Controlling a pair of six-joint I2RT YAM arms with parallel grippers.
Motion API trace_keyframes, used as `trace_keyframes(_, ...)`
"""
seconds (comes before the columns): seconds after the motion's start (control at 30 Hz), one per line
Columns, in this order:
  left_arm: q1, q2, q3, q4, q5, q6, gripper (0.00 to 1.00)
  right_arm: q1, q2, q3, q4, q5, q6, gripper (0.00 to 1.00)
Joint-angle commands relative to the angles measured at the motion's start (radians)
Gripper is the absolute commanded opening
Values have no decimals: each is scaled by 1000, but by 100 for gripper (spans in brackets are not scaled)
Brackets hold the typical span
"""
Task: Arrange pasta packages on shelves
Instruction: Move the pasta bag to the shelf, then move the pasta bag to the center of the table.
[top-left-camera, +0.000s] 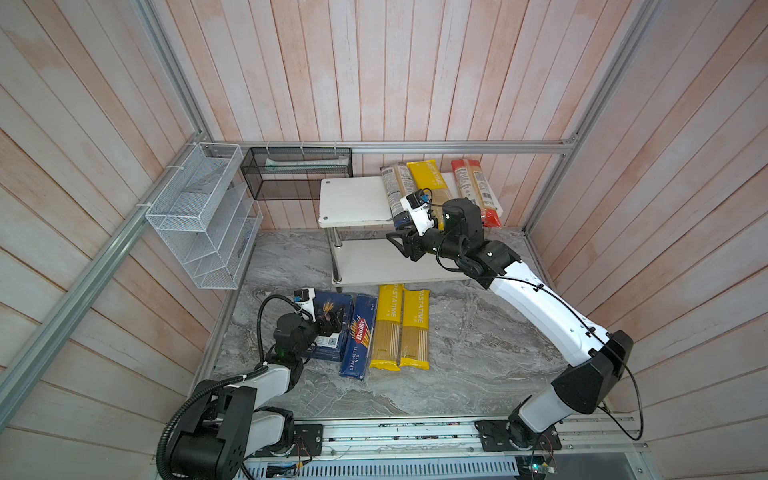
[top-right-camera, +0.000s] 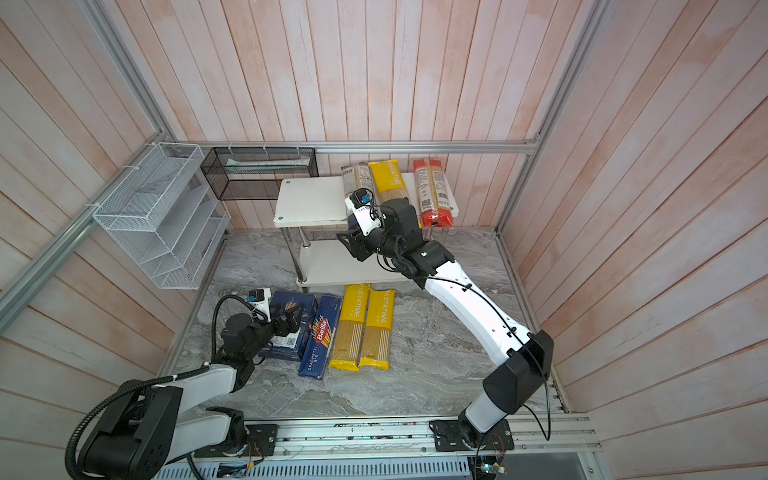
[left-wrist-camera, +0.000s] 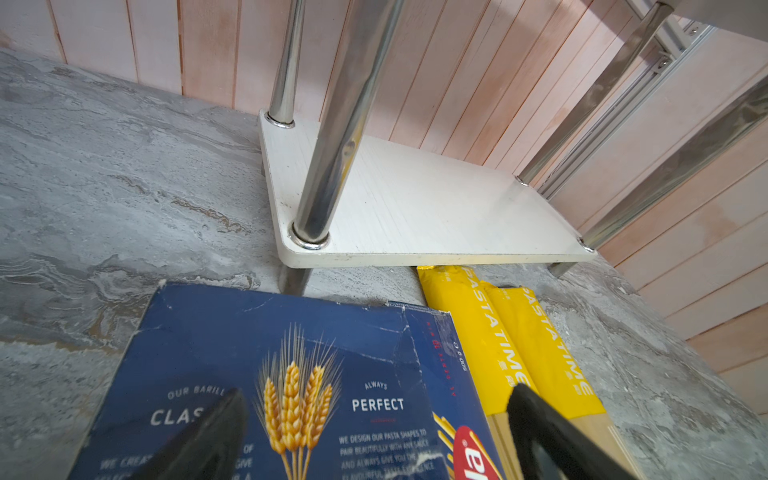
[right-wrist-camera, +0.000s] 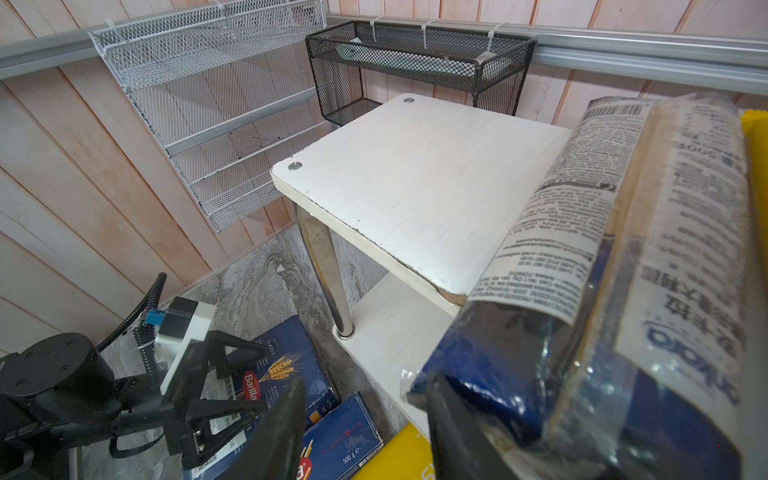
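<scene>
The white two-tier shelves stand at the back. On the top board lie a dark-ended clear bag, a yellow bag and a red-ended bag. My right gripper is open beside the dark end, which overhangs the front edge; nothing is between its fingers. On the table lie a wide blue Barilla box, a blue Barilla pack and two yellow bags. My left gripper hovers open over the box.
A white wire-mesh organizer hangs on the left wall. A black mesh basket hangs on the back rail just left of the top board. The lower board is bare between its chrome posts. Wooden walls close three sides.
</scene>
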Motion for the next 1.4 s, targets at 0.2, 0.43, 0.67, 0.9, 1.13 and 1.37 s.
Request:
trace_keyframes(0.2, -5, -14, -16, 4, -16, 2, 100, 60, 2, 31, -51, 27, -42, 49)
trace_keyframes(0.43, -5, -13, -15, 5, -20, 4, 100, 124, -45, -26, -63, 65, -45, 50)
trace_keyframes(0.67, -5, -12, -14, 4, -23, 1, 100, 150, -123, -144, -27, 80, -4, 50)
trace_keyframes(0.9, -5, -16, -19, 7, -29, -2, 100, 186, -209, -307, -17, 183, 58, 50)
trace_keyframes(1.13, -5, -12, -13, 1, -33, -1, 100, 216, -262, -468, -3, 244, 167, 50)
trace_keyframes(1.37, -5, -7, -11, 3, -27, 0, 100, 232, -291, -530, -166, 430, 222, 51)
